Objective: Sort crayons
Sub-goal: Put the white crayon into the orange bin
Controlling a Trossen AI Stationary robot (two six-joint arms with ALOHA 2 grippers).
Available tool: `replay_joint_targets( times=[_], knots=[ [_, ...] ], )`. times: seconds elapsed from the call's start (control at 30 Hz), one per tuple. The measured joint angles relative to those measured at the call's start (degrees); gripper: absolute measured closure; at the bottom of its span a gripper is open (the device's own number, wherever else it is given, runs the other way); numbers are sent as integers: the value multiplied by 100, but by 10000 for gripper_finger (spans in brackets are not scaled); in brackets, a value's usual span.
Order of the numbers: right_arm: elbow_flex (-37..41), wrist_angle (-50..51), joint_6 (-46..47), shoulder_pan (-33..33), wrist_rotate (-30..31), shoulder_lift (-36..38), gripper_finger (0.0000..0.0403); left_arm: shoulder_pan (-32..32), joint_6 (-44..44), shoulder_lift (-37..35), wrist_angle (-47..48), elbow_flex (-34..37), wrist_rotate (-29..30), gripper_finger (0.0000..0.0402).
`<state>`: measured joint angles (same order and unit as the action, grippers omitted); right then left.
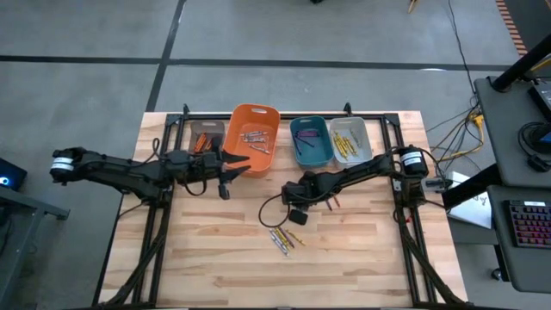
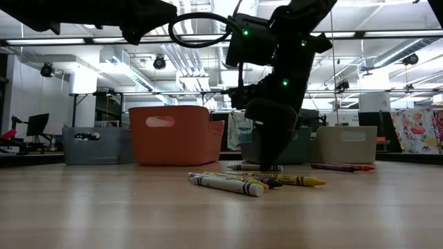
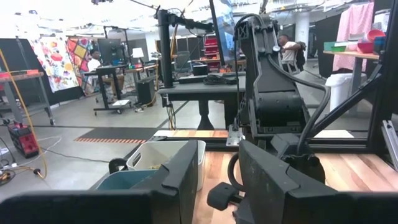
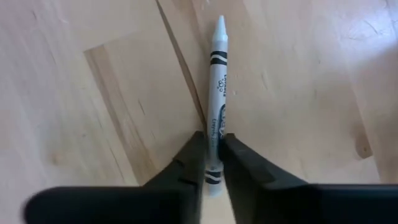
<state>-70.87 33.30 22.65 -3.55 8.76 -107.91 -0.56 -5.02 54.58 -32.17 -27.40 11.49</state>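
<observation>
With the right claw (image 4: 213, 155) down at the table (image 1: 362, 258) and its 2 fingers pinched on the lower part of a white crayon (image 4: 217, 93), the step in hand looks like the pickup of that crayon. In the right wrist view the crayon runs straight out between the fingers, tip pointing away, lying flat on the wood. To do this well: confirm the pinch is firm before lifting, raise straight up so the crayon does not pivot on its tip, and keep it level during transfer, since the hold is near one end and the long free end could swing. A small cluster of loose crayons (image 1: 284, 238) lies on the table just in front of the right claw; more sit in the orange bin (image 1: 255, 138), teal bin (image 1: 311, 140) and grey bin (image 1: 349, 139) along the far side. Left claw (image 1: 225, 175) hangs near the orange bin, fingers spread apart, nothing between them, waiting.
</observation>
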Motion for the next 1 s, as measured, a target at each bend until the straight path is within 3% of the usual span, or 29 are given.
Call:
replay_joint_targets(
  times=[0.3, 0.7, 1.0],
  knots=[
    [-372, 439, -122, 15, -274, -2, 392, 0, -134, -498, 1, 0, 0, 302],
    [-1916, 1342, -1180, 166, -270, 347, 392, 2, -339, -1429, 435, 15, -2, 302],
    [-3126, 1311, -2083, 879, -114, 239, 392, 2, -443, -1777, 538, 17, -2, 302]
  ],
)
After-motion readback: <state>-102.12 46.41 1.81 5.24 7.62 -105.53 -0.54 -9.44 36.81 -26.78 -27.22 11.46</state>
